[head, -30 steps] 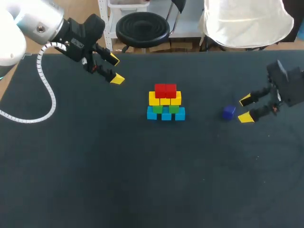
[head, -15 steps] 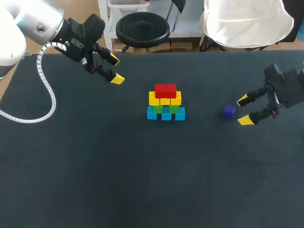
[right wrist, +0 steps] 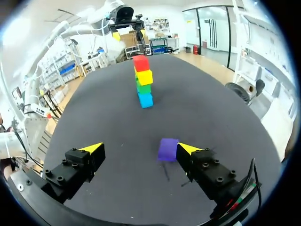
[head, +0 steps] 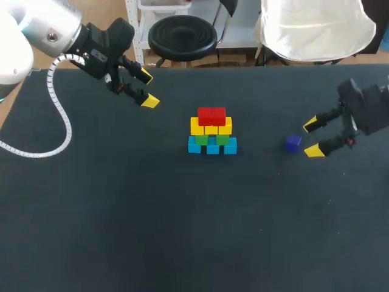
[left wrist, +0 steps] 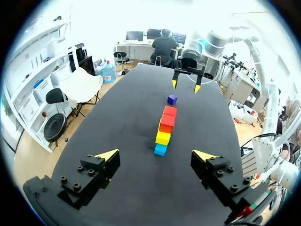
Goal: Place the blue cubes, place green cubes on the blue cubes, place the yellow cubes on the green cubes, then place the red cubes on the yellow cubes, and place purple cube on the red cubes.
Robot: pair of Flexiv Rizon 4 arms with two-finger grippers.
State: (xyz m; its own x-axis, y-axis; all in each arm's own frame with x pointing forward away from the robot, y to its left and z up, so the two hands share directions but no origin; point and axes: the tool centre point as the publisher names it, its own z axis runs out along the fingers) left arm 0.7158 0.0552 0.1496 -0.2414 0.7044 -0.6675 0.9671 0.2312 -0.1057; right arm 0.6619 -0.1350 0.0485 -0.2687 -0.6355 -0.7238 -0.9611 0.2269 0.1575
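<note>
Hovering just beside the small purple cube [head: 293,143] on the dark table [head: 182,231], the right gripper [head: 313,138] is holding its fingers apart, probably for grasping it; the pile of blue, green, yellow and red cubes [head: 211,131] is lacking only this top piece

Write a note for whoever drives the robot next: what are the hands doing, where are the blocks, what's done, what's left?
Left hand: open, empty, off to the stack's left.
Right hand: open, empty, right beside the purple cube, not gripping it.
Stack in the middle: blue cubes at the bottom, then green, yellow, red on top.
Done: four layers.
Left: grab the purple cube and set it on the red.
</note>
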